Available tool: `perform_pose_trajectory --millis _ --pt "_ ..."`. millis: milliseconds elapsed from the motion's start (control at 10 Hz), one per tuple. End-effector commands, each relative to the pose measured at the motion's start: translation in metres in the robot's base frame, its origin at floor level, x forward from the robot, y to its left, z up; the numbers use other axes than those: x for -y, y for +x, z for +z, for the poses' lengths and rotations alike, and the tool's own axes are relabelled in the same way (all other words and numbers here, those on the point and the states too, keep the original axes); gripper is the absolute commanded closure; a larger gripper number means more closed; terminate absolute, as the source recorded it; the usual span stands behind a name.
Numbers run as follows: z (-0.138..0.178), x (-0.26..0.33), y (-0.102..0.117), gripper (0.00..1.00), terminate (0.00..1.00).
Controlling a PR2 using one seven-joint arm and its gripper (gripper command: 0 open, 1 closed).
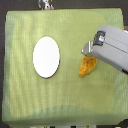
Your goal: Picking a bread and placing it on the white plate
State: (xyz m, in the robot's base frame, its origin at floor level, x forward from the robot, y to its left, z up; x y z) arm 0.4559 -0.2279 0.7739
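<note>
The bread, a small lumpy golden-orange piece, lies on the green cloth in the exterior view's right half. Its upper end is partly covered by my grey gripper, which reaches in from the exterior view's right edge and hangs right over it. The fingers are blurred, so I cannot make out whether they are open or shut, or whether they touch the bread. The white plate, a plain oval, rests on the cloth to the exterior view's left of the bread, with a strip of cloth between them and nothing on it.
A green cloth covers the whole table top. A small metallic fitting sits beyond the cloth's far edge. The bulky grey arm fills the upper right part of the exterior view.
</note>
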Motion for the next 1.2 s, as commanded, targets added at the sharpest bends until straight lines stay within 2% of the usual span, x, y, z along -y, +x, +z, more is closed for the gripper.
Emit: perform_pose_trajectory --millis 0,500,700,800,1100 --pt "-0.029 -0.006 0.001 0.00 0.00" --pt "-0.049 -0.009 -0.008 0.00 0.00" --pt "-0.046 -0.014 -0.014 0.00 0.00" --pt "-0.042 -0.019 -0.016 1.00 0.00" --pt "-0.039 -0.020 -0.017 1.00 0.00"
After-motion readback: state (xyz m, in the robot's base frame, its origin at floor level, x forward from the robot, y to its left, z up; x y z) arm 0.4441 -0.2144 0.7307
